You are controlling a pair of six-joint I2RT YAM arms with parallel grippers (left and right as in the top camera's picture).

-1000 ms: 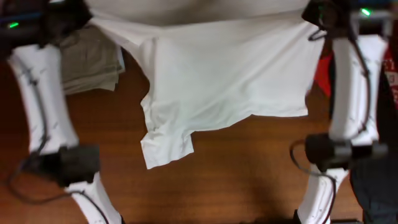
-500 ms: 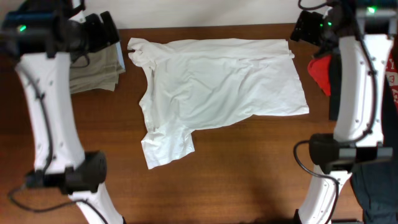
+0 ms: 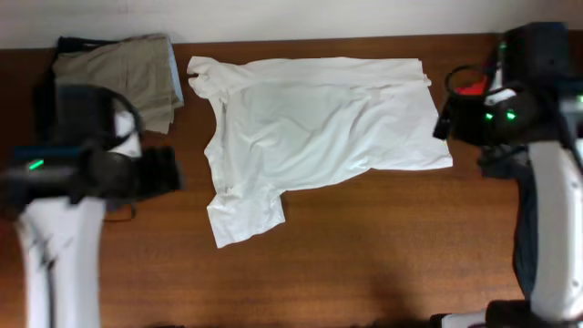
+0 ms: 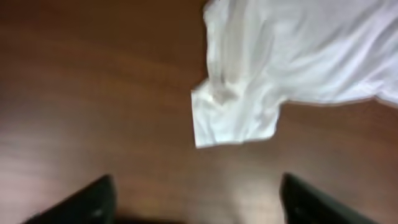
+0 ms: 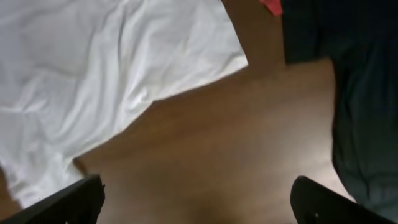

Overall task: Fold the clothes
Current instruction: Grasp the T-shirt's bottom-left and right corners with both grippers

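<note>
Overhead: light even, moderately bright. Left arm (image 3: pixel 91 173) smeared by motion blur; right arm (image 3: pixel 542 191) less so. White T-shirt (image 3: pixel 319 118) nearly washed out, folds faint. Left wrist: soft overall, pale sheen on table (image 4: pixel 62 155). Right wrist: dimmer, mildly blurred.

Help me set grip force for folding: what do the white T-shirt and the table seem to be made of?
The white T-shirt looks like thin, matte cloth, possibly cotton: it lies limp with soft wrinkles. The table looks like reddish-brown wood or wood-look laminate with a slight sheen: pale glare shows on it; which one is unclear.
</note>
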